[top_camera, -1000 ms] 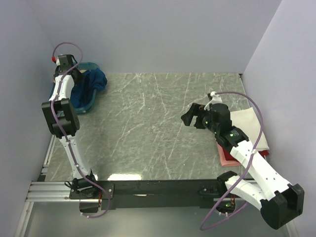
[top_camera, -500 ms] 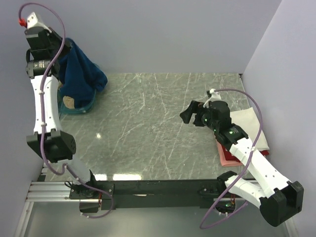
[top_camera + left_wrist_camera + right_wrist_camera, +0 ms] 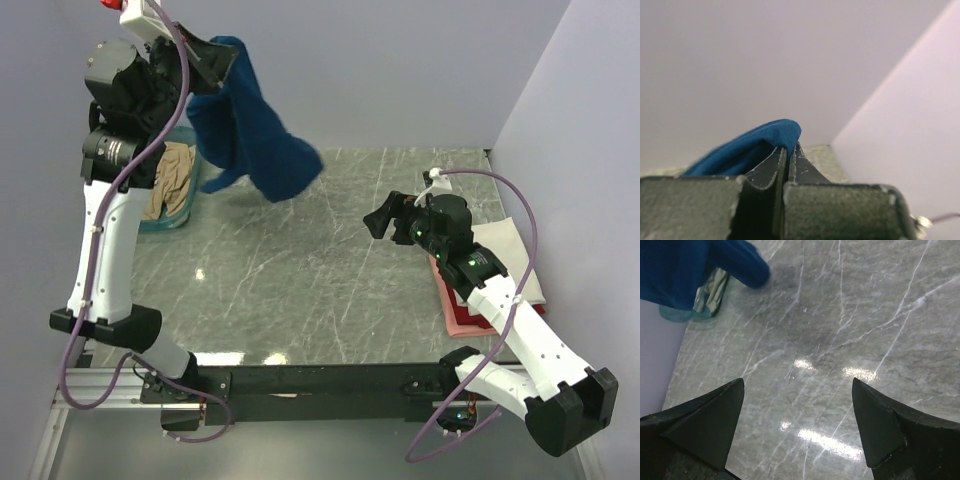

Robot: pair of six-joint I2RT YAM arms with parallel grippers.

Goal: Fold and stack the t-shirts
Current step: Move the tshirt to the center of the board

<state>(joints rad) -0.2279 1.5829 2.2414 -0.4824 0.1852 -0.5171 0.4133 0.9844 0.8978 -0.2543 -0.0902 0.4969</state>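
- One dark blue t-shirt (image 3: 250, 140) of soft, creased cloth hung in the air over the far left of the surface. The left jaws were clamped tight on one edge of it.
- The right jaws, two black wedge-shaped fingers (image 3: 705, 415), stood wide apart, gripping nothing, over the grey marble-patterned surface (image 3: 300, 270).
- One crumpled tan t-shirt (image 3: 172, 180) lay inside one teal plastic basket (image 3: 160, 222) at the far left.
- One stack lay at the right edge: one flat, folded cream-white t-shirt (image 3: 505, 250) on one red t-shirt (image 3: 460, 315). Further layers could not be told.
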